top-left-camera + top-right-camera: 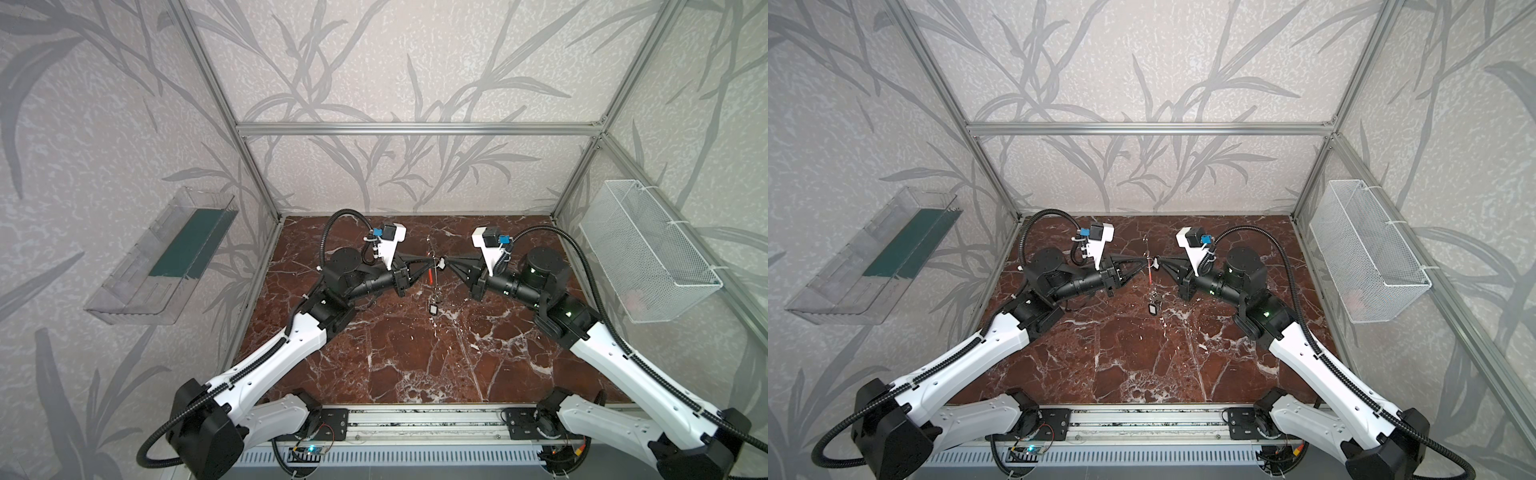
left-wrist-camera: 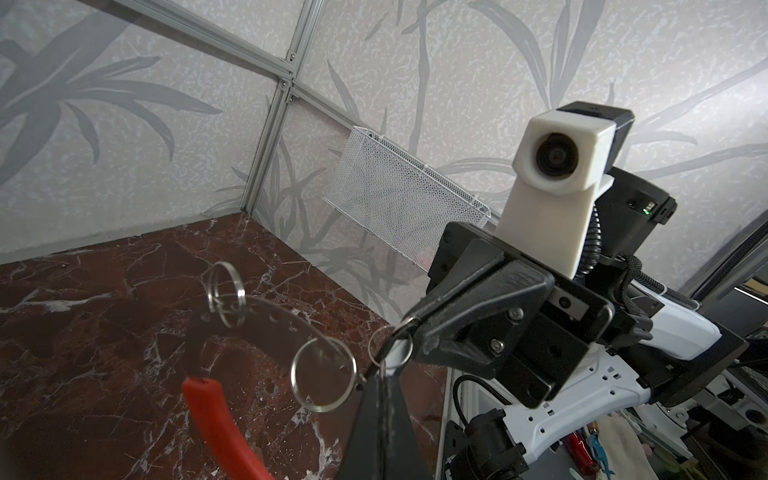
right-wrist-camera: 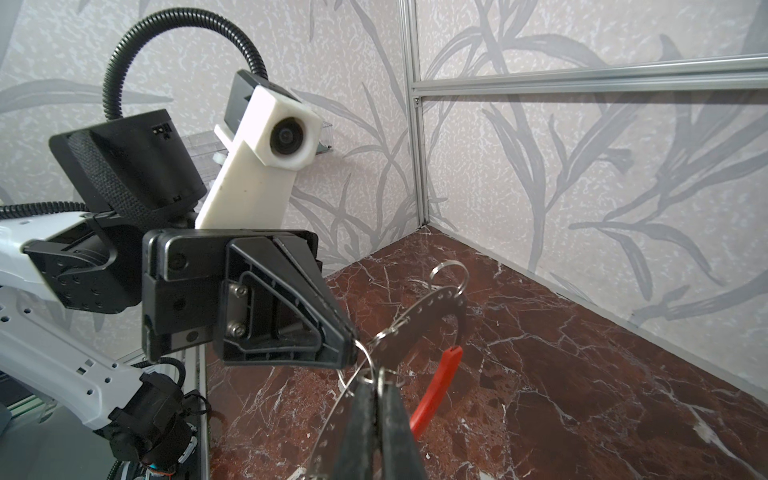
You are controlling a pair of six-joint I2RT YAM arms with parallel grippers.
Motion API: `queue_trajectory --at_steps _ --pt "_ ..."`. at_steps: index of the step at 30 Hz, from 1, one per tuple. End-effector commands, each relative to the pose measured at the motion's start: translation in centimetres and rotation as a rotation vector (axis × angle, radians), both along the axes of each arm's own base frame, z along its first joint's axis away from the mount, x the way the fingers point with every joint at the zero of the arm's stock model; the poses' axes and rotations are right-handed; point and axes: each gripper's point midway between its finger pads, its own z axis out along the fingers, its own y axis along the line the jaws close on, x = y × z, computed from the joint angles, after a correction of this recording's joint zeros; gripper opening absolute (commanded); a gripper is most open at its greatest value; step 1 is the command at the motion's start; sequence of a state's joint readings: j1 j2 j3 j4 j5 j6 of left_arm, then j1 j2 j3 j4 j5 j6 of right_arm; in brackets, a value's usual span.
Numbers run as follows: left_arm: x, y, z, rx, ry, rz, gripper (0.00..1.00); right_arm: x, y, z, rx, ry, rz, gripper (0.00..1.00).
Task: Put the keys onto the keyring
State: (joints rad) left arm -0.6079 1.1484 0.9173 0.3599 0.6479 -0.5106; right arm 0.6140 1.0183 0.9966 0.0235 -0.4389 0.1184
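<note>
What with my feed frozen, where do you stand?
Left gripper shut on keyring, edge-up in mid-air. Right gripper shut on a key at its band. Another tagged key beneath. Nothing in the way.

Keyring grey, one red arc. Table red-brown marble, white veins. Walls pale, grey leaves.

You have soft, even light throughout, leaving only faint shadows under the arms and a mild sheen on the floor. In both top views the wide lens bows the frame posts toward the edges, and the keys are too small to read. In the wrist views the near fingers and keyring look soft, the walls crisp.
</note>
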Motion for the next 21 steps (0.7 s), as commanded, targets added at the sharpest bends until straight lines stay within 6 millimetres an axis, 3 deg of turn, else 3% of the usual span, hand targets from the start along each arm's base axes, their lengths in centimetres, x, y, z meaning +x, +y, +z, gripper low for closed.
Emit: queue_trajectory --at_steps 1,14,19,21 --pt "-0.6 0.2 1.6 -0.01 -0.053 -0.007 0.0 -0.8 -0.4 2.8 0.02 -0.073 0.014 0.0" --pt "-2.1 -1.1 1.0 0.007 -0.01 -0.137 0.0 -0.4 0.0 3.2 -0.001 -0.085 0.019 0.0" --pt "-1.8 -1.1 0.5 0.024 0.006 -0.117 0.0 0.0 -0.2 3.0 -0.022 -0.082 0.001 0.0" --pt "-1.2 -0.6 0.3 0.042 0.002 -0.062 0.12 0.1 -0.3 2.8 -0.038 -0.081 -0.008 0.0"
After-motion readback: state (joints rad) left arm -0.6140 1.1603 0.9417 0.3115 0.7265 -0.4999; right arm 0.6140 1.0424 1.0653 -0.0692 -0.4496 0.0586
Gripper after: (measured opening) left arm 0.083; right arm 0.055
